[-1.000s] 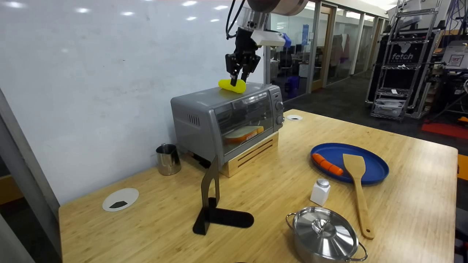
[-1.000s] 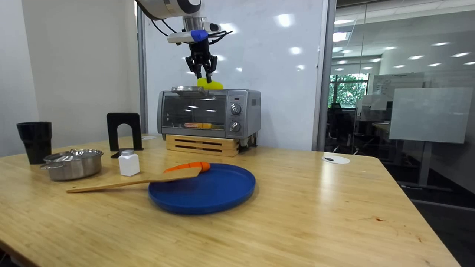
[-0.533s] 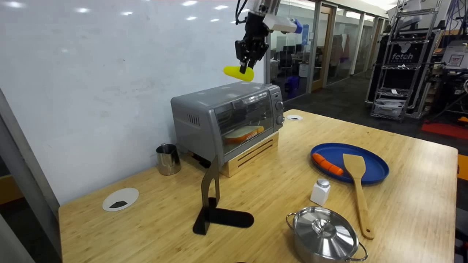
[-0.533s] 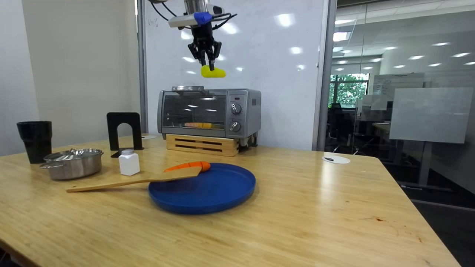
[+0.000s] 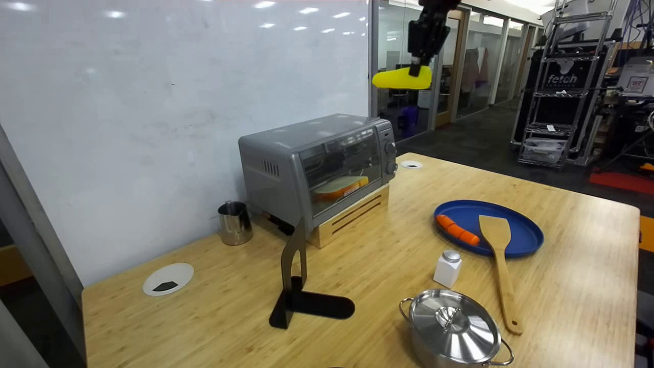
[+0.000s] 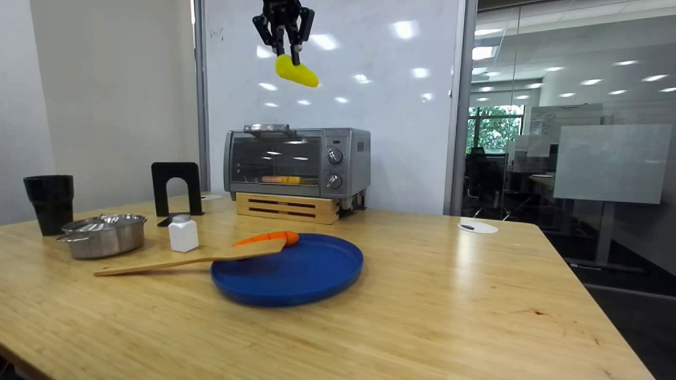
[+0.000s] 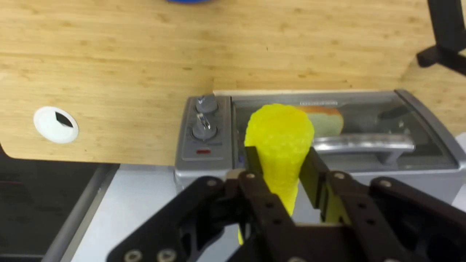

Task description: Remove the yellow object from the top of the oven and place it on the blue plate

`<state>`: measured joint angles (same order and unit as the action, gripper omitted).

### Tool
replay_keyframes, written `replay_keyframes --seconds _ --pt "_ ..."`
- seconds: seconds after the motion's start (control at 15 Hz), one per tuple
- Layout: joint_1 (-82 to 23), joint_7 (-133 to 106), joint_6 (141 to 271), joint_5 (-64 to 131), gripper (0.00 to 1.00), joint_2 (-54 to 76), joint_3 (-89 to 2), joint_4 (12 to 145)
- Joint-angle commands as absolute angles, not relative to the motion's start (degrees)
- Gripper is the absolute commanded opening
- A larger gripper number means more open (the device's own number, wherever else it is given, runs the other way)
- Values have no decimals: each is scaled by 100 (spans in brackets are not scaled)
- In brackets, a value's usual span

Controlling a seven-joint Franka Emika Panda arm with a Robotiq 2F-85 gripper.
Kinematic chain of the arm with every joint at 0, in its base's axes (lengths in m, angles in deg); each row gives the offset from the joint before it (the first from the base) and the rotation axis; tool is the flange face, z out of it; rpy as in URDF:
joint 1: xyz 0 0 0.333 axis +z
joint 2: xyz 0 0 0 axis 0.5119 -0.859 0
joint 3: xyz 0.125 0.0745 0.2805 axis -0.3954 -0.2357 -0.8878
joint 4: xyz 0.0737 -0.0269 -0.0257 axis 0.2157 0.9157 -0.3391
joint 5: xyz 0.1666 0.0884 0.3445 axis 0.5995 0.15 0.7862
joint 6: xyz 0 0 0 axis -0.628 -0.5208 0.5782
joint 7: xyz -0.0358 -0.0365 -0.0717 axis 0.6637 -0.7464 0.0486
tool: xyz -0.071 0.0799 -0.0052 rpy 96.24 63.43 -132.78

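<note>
The object (image 5: 399, 79) is bright yellow, the fingers (image 7: 314, 174) black, the oven (image 6: 321, 158) silver-grey, the plate (image 6: 311, 274) blue, the carrot (image 5: 456, 230) orange with dark lines, the table (image 6: 449, 295) tan and wood-grained.

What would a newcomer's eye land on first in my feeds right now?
Probably the yellow object, the brightest thing here, gripped by the end effector in midair, higher than the oven. Next might come the vivid blue plate on the table, with the orange carrot on it and the spatula reaching over its rim.
</note>
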<state>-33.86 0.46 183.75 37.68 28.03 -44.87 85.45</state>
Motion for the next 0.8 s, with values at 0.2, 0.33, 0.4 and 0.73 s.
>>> replay_keyframes --seconds 0.2,0.33,0.4,0.73 --pt "-3571 689 18053 3509 8 4757 -4090 10940" --pt "-3675 666 18192 3228 8 5025 -3934 11507" --pt "-3743 557 18185 3062 8 5120 -3882 11744" --pt "-4041 475 18603 2522 8 5187 -3546 12686"
